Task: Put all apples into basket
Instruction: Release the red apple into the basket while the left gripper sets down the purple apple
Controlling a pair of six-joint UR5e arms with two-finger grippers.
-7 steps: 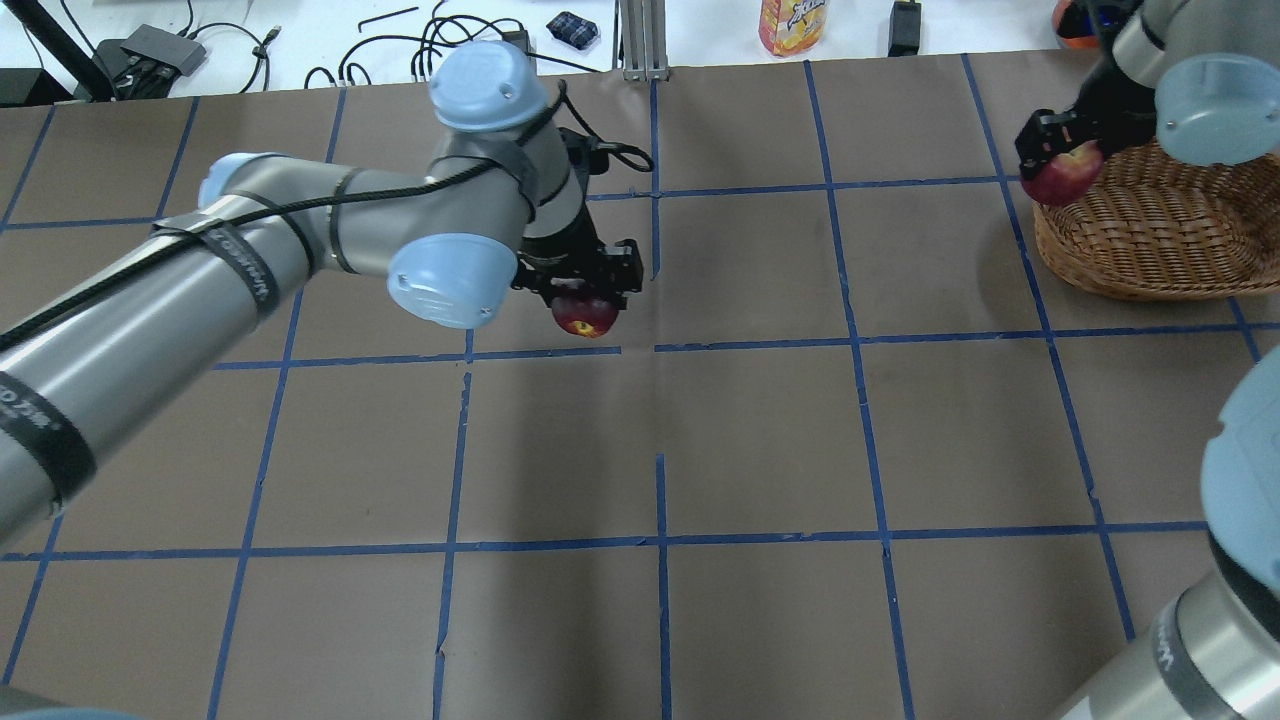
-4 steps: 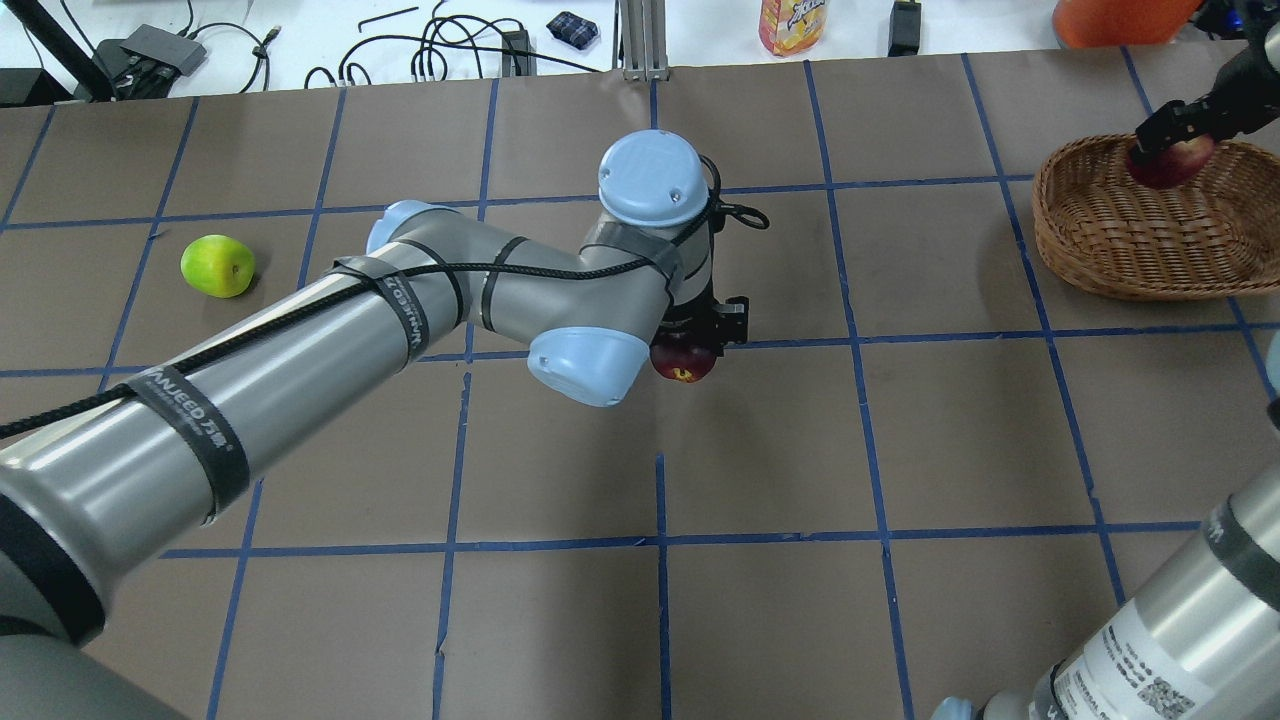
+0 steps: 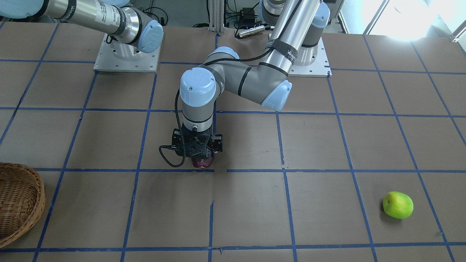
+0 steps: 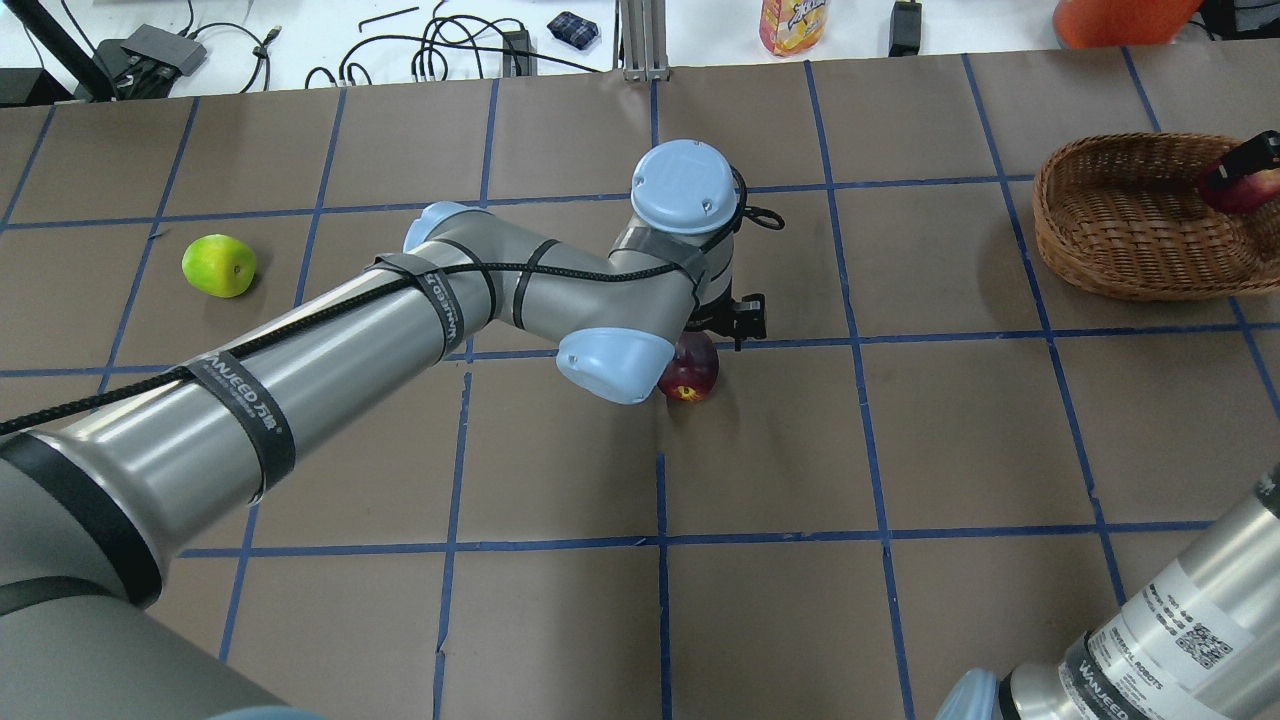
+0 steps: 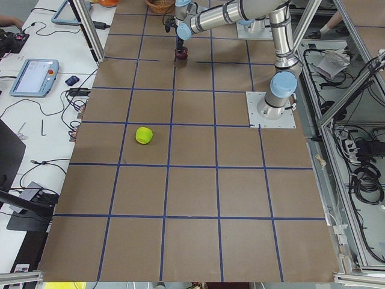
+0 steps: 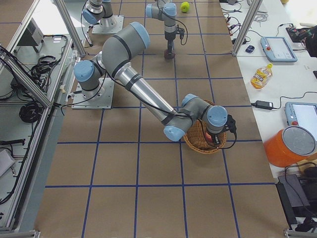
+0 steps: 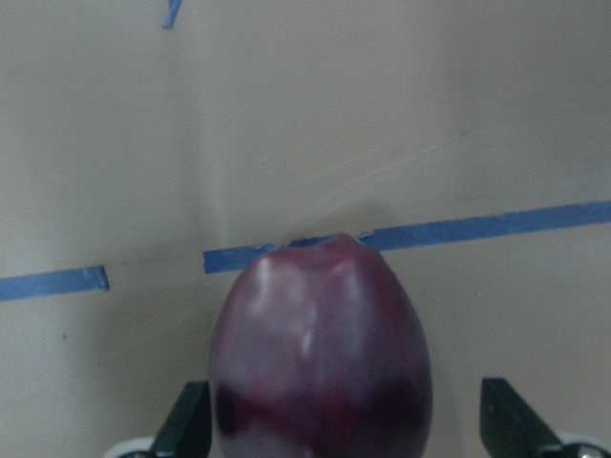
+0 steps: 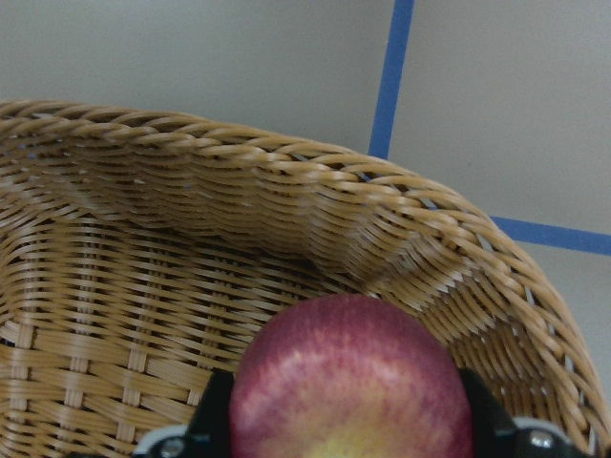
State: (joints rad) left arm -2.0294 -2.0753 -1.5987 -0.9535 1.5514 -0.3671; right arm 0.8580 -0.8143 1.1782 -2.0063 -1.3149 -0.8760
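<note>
The dark maroon apple [image 4: 690, 378] rests on the table near its middle, also in the front view [image 3: 202, 163]. My left gripper [image 7: 344, 425] is open around it. In the left wrist view one finger touches the apple [image 7: 320, 363] and the other stands clear. My right gripper [image 8: 339, 425] is shut on the red apple [image 8: 348, 382] and holds it low inside the wicker basket [image 8: 286, 162], at the basket's right side [image 4: 1060, 250] in the overhead view. The green apple [image 4: 218, 265] lies alone at the far left.
A juice bottle [image 4: 793, 25], cables and an orange object [image 4: 1120, 20] lie beyond the table's far edge. The arm base plates [image 3: 125, 58] stand at the robot's side. Blue tape lines grid the brown table.
My left arm moved right and lowered the maroon apple onto the table, and its fingers have parted. My right gripper carried the red apple from the basket's left rim across and down inside.
</note>
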